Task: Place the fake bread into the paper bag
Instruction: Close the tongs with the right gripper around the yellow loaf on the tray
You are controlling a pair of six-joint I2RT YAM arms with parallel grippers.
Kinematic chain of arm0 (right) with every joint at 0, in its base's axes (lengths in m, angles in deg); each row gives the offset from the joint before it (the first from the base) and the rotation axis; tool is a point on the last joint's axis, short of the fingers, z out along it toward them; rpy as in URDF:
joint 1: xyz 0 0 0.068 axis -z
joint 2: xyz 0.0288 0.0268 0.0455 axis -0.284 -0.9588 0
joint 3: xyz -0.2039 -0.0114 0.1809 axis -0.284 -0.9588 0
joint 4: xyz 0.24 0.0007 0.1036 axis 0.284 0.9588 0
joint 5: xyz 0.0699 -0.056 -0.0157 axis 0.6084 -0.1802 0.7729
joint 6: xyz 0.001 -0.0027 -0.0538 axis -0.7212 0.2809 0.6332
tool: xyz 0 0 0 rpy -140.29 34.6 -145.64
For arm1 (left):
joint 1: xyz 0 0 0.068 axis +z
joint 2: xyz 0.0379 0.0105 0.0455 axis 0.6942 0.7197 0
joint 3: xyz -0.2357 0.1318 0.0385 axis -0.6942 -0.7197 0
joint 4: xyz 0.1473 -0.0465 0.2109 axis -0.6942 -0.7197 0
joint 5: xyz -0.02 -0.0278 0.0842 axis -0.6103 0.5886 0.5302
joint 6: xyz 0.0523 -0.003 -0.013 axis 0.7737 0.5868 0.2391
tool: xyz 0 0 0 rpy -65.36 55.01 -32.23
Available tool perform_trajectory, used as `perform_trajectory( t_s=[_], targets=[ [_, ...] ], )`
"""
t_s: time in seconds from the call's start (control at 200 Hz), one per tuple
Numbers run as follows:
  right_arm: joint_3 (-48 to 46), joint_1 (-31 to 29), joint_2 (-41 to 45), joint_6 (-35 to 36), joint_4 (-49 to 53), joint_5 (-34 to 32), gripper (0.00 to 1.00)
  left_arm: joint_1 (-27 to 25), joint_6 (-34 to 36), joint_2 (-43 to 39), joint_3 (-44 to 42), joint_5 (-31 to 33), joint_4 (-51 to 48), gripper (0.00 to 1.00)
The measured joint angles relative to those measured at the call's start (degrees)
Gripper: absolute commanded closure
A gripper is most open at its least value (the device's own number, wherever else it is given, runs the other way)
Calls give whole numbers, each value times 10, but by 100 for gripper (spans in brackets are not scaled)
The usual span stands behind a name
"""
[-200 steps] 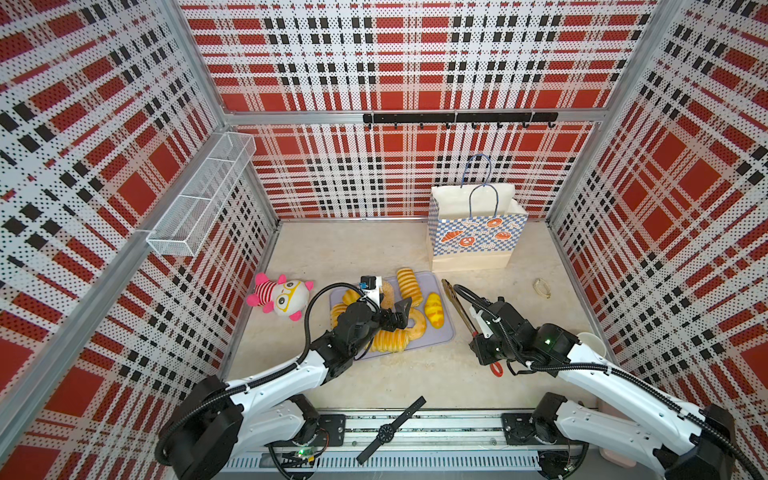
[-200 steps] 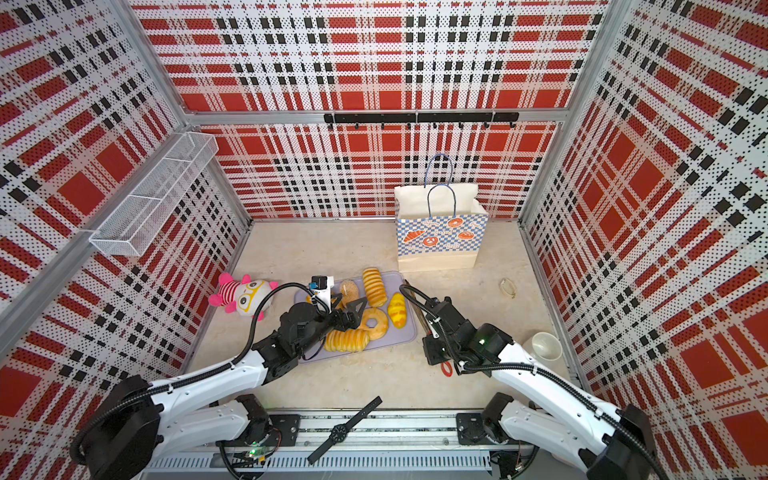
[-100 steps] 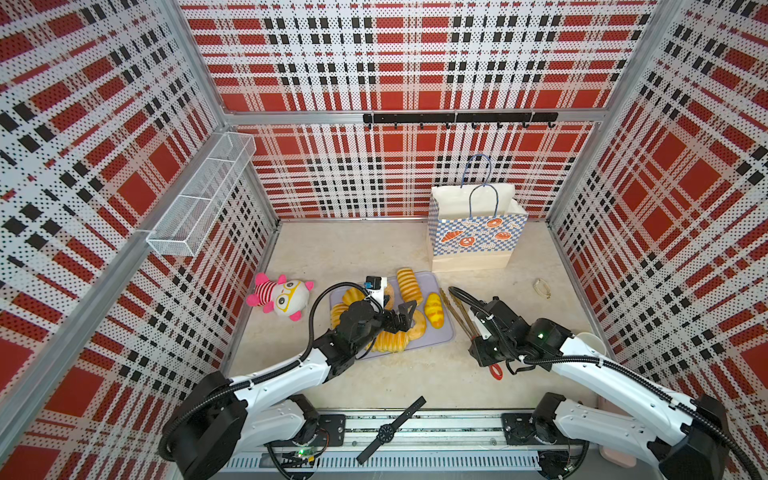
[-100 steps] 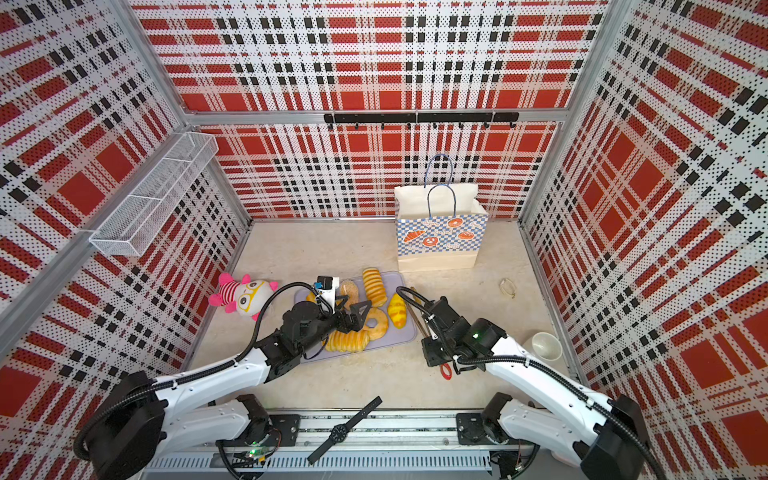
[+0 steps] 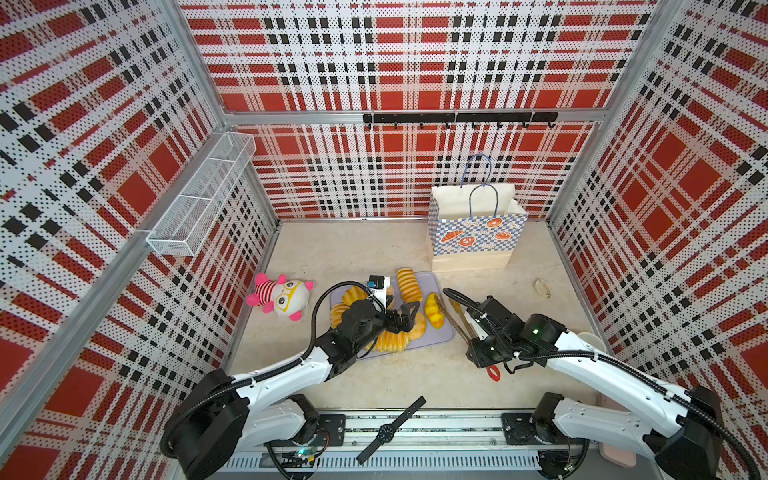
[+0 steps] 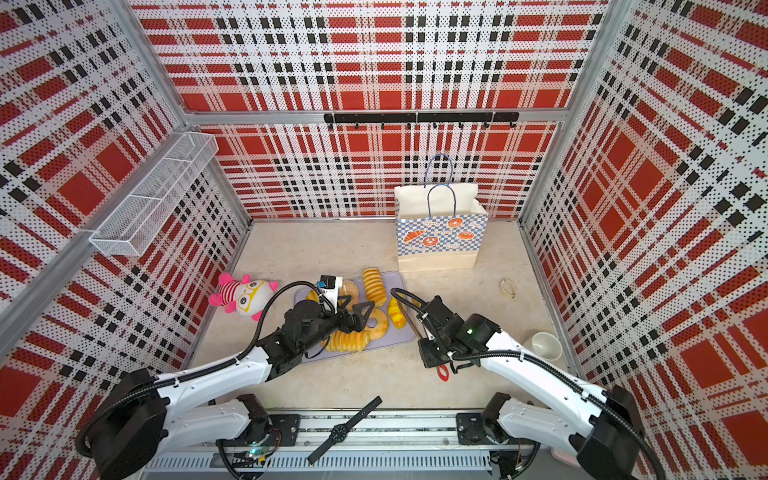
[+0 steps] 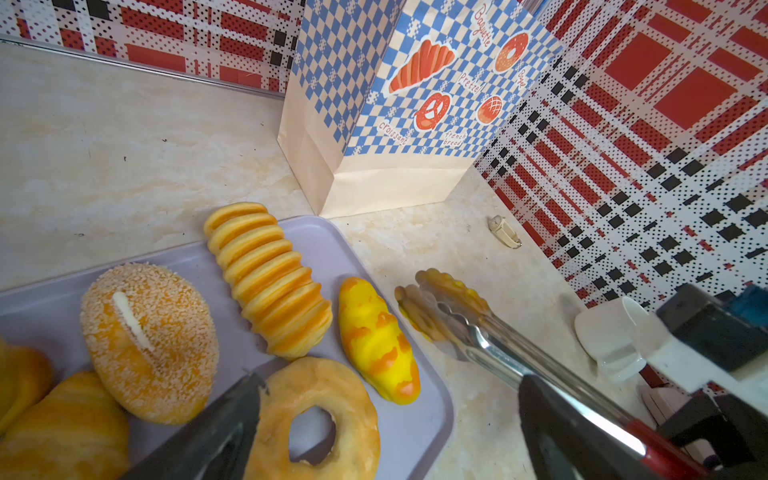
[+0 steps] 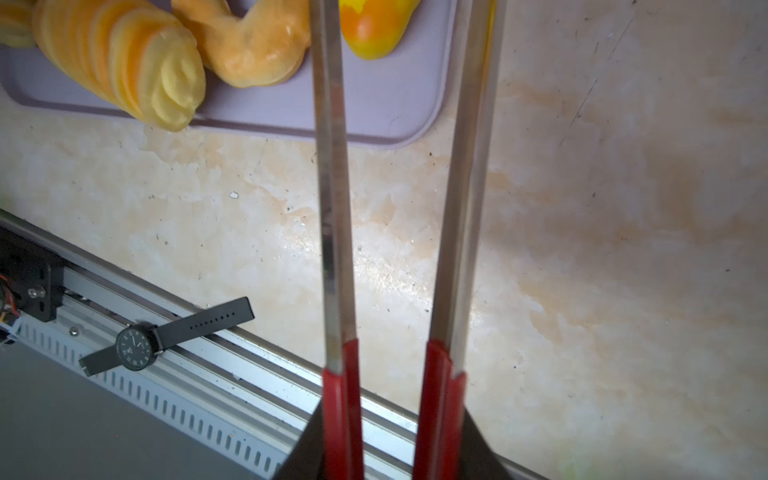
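Observation:
Several pieces of fake bread lie on a lilac tray (image 5: 441, 333): a ridged loaf (image 7: 266, 274), a seeded bun (image 7: 149, 340), a ring doughnut (image 7: 328, 399) and a yellow bun (image 7: 374, 336). My left gripper (image 5: 405, 316) (image 6: 359, 316) (image 7: 390, 386) hovers open over the doughnut, holding nothing. My right gripper (image 5: 482, 353) (image 6: 432, 353) (image 8: 395, 419) is part open, holding the red handles of metal tongs (image 5: 455, 320) (image 8: 332, 208). The tongs' golden tips (image 7: 440, 299) stand slightly apart beside the tray's right edge. The paper bag (image 5: 473, 241) (image 6: 440, 239) stands upright and open by the back wall.
A pink-striped plush doll (image 5: 279, 296) lies left of the tray. A white cup (image 5: 590, 338) sits by the right wall, a small clip (image 5: 541, 287) on the floor near it. A black wristwatch (image 5: 390, 430) rests on the front rail. A wire basket (image 5: 199, 199) hangs on the left wall.
The tongs' arms have spread a little in my right gripper, and their tips have dropped closer to the tray's right edge. My left arm has barely moved.

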Motion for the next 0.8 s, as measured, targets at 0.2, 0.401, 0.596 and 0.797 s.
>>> perform_trajectory(
  t_s=[0.2, 0.401, 0.596, 0.797],
  targets=[
    [-1, -20, -15, -12, 1, -9, 67, 0, -3, 11, 1, 0, -1, 2],
    [-1, -21, -17, -12, -3, -9, 66, 0, -8, 22, 10, 0, -4, 2],
    [-1, -21, -26, -10, -9, 2, 66, 0, -9, 23, 10, 0, -5, 2],
    [-2, -21, -45, -4, -21, 5, 67, 0, -9, 23, 10, 0, -5, 2]
  ],
)
